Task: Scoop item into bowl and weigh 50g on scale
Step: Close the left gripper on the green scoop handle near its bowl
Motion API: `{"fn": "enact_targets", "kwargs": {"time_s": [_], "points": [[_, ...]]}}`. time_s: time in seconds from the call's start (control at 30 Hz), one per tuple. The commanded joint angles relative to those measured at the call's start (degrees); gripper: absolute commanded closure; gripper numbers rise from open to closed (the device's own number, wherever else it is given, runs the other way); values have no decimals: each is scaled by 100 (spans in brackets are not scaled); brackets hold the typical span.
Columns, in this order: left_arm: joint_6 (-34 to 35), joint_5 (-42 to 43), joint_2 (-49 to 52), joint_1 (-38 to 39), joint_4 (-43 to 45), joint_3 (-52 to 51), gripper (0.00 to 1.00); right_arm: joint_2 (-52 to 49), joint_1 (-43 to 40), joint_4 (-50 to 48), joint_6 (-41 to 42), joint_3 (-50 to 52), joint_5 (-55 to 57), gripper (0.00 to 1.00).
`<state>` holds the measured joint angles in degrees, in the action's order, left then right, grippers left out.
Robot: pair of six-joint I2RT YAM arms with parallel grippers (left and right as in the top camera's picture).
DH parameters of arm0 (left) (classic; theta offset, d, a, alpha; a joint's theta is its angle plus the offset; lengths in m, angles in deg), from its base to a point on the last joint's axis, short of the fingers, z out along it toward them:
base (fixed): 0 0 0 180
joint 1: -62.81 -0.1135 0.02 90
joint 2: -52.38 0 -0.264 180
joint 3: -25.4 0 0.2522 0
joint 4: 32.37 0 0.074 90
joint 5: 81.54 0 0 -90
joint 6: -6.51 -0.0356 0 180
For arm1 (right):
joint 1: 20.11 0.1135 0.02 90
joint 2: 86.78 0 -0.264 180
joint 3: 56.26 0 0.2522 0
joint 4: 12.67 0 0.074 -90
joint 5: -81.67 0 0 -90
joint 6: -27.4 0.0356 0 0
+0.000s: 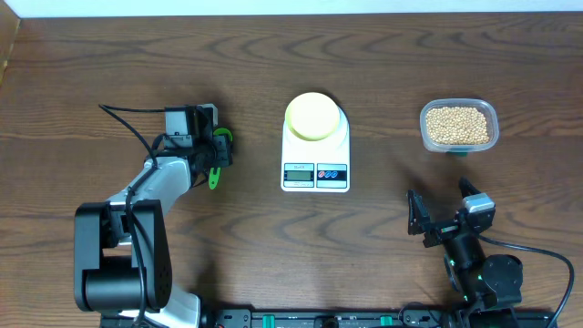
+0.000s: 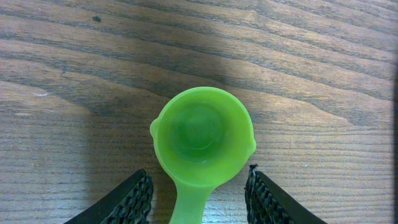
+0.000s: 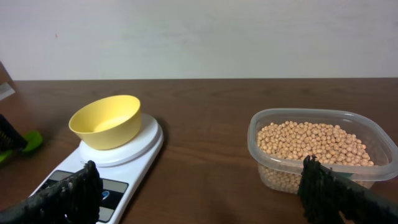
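A green plastic scoop (image 2: 202,134) lies empty on the wooden table, cup up. My left gripper (image 2: 199,180) straddles its handle, open, with a gap on each side of the handle. In the overhead view the scoop (image 1: 217,171) and left gripper (image 1: 219,153) are left of the white scale (image 1: 315,173). The pale yellow bowl (image 1: 312,116) sits on the scale's platform and looks empty (image 3: 106,121). The tan beans (image 3: 311,140) fill a clear tub (image 1: 458,126) at the right. My right gripper (image 1: 440,207) stands open near the front, facing scale and tub, with nothing between its fingers.
The scale's display and buttons (image 1: 315,173) face the front edge. Bare wooden table (image 3: 205,143) lies between the scale and the tub. The left arm's base (image 1: 118,264) stands at the front left, with a cable looping behind it. A pale wall bounds the table's far side.
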<state>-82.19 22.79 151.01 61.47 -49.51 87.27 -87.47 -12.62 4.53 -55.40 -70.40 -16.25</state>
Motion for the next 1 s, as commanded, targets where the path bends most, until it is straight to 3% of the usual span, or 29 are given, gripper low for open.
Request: {"fn": "enact_targets", "kwargs": {"time_s": [0.0,0.73,0.77,0.8,0.97], "points": [[7,46,61,-20,-15,-103,49,35,44,20,48,9,4,1],[2,46,61,-20,-15,-103,48,35,44,20,48,9,2,1],[-2,46,61,-20,-7,-103,31,35,44,20,48,9,2,1],[-15,44,61,-20,7,-103,30,35,44,20,48,9,4,1],[-15,44,61,-20,7,-103,37,35,44,20,48,9,2,1]]}}
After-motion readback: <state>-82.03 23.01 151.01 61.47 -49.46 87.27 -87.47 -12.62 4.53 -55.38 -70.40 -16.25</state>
